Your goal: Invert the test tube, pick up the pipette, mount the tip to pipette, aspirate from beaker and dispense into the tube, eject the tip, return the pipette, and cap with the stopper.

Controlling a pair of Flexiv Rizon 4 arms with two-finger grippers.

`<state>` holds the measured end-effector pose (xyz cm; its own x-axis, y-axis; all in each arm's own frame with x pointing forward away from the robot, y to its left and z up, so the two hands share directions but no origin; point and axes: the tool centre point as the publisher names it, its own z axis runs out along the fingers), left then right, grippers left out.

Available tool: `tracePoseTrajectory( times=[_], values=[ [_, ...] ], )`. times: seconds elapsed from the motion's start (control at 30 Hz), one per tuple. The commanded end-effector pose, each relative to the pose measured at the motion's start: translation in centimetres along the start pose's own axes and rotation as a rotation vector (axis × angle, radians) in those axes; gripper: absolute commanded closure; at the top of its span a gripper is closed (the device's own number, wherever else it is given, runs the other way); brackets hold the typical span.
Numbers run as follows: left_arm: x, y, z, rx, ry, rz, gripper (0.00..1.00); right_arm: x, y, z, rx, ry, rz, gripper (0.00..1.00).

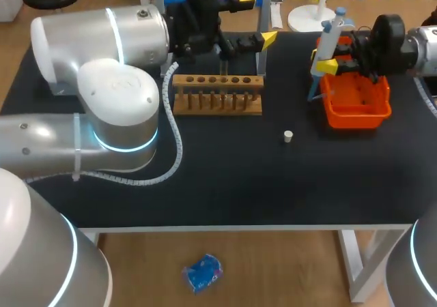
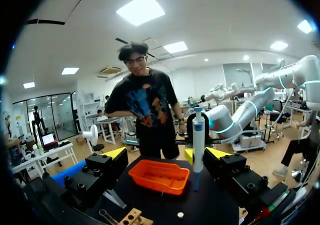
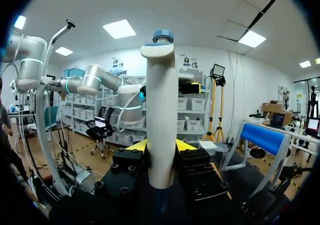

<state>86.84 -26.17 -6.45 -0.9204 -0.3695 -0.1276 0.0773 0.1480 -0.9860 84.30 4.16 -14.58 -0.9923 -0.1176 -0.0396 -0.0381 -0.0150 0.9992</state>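
In the head view, the right gripper (image 1: 332,56) was at the upper right of the frame, just above the far left corner of the orange bin (image 1: 355,109). It was pinched on the pipette (image 1: 328,37), which stood upright with its blue cap on top. The right wrist view showed the same hold. The white body of the pipette (image 3: 162,110) rose between the two yellow-tipped fingers, both pressed against it from either side.

The left gripper (image 1: 254,22) hung at the upper middle of the frame, behind the wooden test tube rack (image 1: 217,94). Its fingers were spread wide with nothing between them. What looked like the test tube (image 1: 223,67), thin and clear, stood up from the rack's row of holes below that gripper.

The white stopper (image 1: 288,136) lay alone on the black table (image 1: 225,184), right of centre, apart from both the rack and the bin.

In the left wrist view, the open left gripper (image 2: 162,155) faced the orange bin (image 2: 160,176) ahead. The pipette (image 2: 198,145) stood upright beside the bin. The stopper (image 2: 180,215) and a corner of the rack (image 2: 131,217) sat nearer, under the fingers.
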Motion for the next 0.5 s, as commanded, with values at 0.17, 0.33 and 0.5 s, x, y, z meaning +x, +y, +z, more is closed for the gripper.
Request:
tracePoseTrajectory(
  times=[0.17,0.33,0.5],
  values=[
    [-0.7,1.3,-1.4,0.025,0.021,-0.002,0.00,0.6,-1.8,1.0,-0.003,0.013,0.035,1.00],
    [-1.3,2.7,-3.4,0.028,0.023,-0.007,0.00,0.6,-3.3,3.3,-0.008,0.036,0.057,1.00],
    [-1.8,4.2,-5.1,0.026,0.013,-0.002,0.00,0.3,-4.0,5.8,-0.002,0.068,0.062,1.00]
  ],
)
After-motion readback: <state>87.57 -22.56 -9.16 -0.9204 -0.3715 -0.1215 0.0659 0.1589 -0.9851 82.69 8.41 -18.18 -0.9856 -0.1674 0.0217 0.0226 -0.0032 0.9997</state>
